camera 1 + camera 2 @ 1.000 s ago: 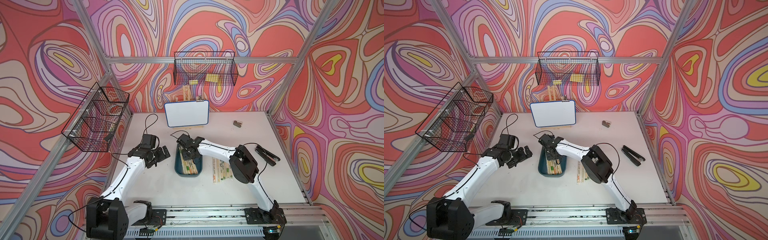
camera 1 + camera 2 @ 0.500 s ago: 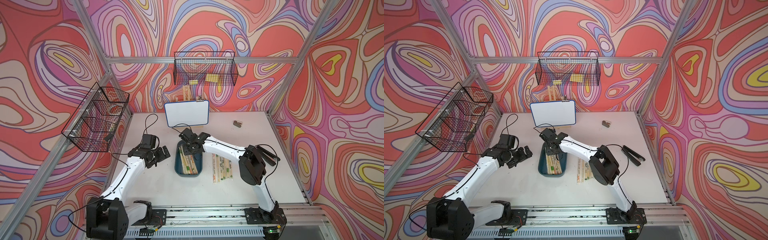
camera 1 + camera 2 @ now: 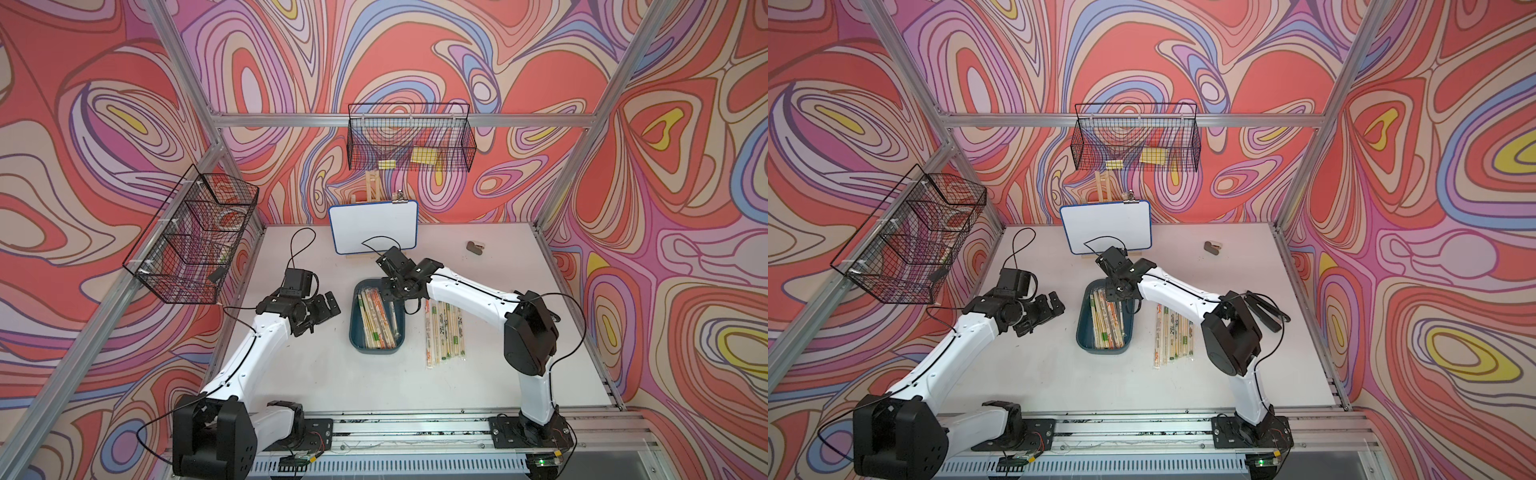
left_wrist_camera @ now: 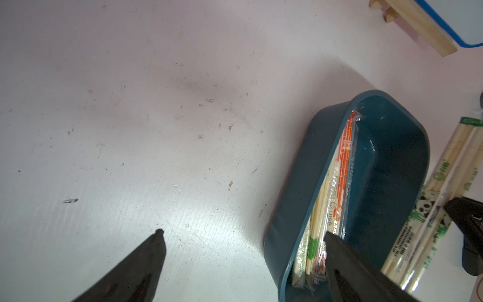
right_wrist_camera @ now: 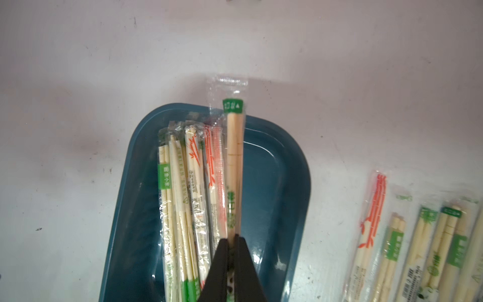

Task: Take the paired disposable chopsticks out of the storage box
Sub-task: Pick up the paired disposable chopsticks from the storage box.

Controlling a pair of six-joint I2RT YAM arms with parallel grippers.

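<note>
Pinching one green-marked chopstick pair [image 5: 234, 157] near its middle: right gripper [image 5: 232, 236] clamped narrow on sleeve, above 12 o'clock end of storage box [image 3: 353, 324]. Pair's far end juts past box rim, judged mid-lift. Inside, other pairs [image 5: 183, 196] bunch along 9 o'clock wall. At box's 3 o'clock, row of pairs [image 3: 444, 332] on table [image 3: 374, 395], probably drop zone. Left gripper [image 3: 322, 309] wide, empty, parked at box's 9 o'clock, clear of working arm.

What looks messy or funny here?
Only one thing: a green-topped chopstick pair is pinched in the right gripper, with its end reaching over the rim of the storage box, while the other pairs lie flat inside. That looks like lifting, not a spill. Nothing looks broken.
</note>
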